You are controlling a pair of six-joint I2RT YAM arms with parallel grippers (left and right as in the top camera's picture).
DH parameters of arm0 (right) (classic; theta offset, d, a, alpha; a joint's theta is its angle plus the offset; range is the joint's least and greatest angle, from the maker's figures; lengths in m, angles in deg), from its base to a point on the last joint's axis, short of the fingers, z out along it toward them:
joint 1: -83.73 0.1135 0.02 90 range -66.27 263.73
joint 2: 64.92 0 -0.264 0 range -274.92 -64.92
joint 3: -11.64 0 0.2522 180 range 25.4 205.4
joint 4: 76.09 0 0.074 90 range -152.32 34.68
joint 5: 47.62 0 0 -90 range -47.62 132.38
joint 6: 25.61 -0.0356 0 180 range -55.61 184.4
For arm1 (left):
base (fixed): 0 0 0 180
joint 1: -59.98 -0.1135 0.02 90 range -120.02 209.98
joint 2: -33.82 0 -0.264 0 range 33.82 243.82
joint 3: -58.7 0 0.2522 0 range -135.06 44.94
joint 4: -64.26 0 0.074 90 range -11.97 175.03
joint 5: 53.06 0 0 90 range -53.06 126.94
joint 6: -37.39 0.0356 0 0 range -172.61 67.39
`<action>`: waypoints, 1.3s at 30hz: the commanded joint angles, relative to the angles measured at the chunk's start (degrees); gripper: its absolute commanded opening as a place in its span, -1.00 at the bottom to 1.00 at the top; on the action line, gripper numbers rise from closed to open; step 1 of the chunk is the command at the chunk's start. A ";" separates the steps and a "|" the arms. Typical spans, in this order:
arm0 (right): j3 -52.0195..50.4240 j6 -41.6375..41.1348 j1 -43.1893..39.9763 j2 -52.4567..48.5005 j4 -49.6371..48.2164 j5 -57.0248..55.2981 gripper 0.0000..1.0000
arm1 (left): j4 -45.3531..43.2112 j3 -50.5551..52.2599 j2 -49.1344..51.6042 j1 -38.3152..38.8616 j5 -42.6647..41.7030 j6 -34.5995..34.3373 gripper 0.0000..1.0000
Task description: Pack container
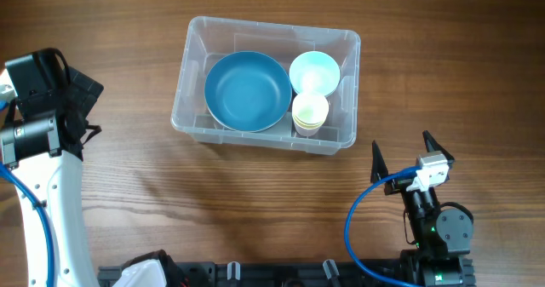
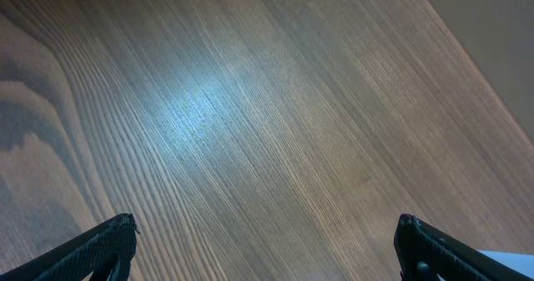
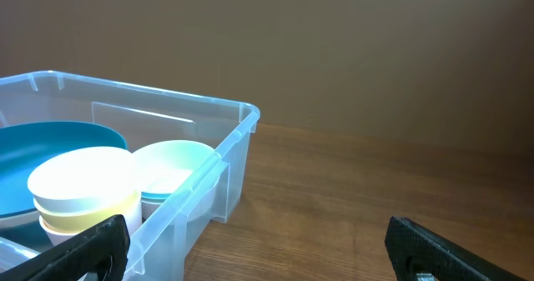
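The clear plastic container (image 1: 189, 76) stands at the table's middle back. Inside lie a large blue bowl (image 1: 247, 90), a pale blue bowl (image 1: 314, 71) and a stack of cream bowls (image 1: 310, 111). The right wrist view shows the container's near corner (image 3: 238, 139) with the cream stack (image 3: 83, 185) and pale bowl (image 3: 171, 171) inside. My right gripper (image 1: 412, 153) is open and empty, to the right of the container's front right corner. My left gripper (image 2: 265, 239) is open and empty over bare wood at the far left; in the overhead view its fingers are hidden by the arm.
The wooden table (image 1: 128, 193) carries nothing else near the grippers. A black rail (image 1: 281, 274) runs along the front edge. The left arm's white body (image 1: 43, 202) stands at the left edge.
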 commanded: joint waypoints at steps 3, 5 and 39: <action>-0.15 0.17 -0.31 0.94 -0.04 -1.18 0.99 | -0.13 -0.63 -0.09 -0.37 -0.09 0.07 1.00; -0.15 0.17 -0.31 0.94 -0.02 -1.18 0.99 | -0.13 -0.63 -0.09 -0.37 -0.11 0.07 1.00; -0.15 0.15 -0.31 0.57 0.00 -1.18 0.99 | -0.13 -0.63 -33.27 11.74 -0.09 0.07 0.99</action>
